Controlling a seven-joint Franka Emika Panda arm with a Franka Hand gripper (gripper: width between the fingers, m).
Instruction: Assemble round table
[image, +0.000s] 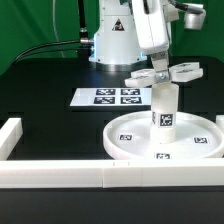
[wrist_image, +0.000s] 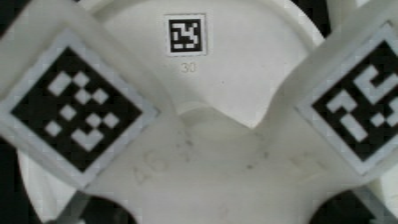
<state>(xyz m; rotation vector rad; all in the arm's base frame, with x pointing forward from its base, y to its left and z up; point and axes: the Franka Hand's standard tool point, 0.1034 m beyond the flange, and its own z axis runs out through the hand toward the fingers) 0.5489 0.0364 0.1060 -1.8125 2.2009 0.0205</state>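
Disc: the large rimmed disc (image: 185, 127) was left lying flat on the table, boxed in by the wall bars (image: 60, 176) on the camera side.
Cylinder: the thick short cylinder (image: 163, 108) was stood upright on the disc's hub, long axis vertical.
Cross: the cross-shaped piece (image: 182, 70) was held level right at the cylinder's top. Seated or just clear of it? Couldn't be told, tbh.
Gripper: the gripper (image: 156, 70) was clamped on the cross from above, by the look of it.
Key relation: the cylinder was lined up straight below the gripper, so the next push or twist would probably be made down that vertical axis.
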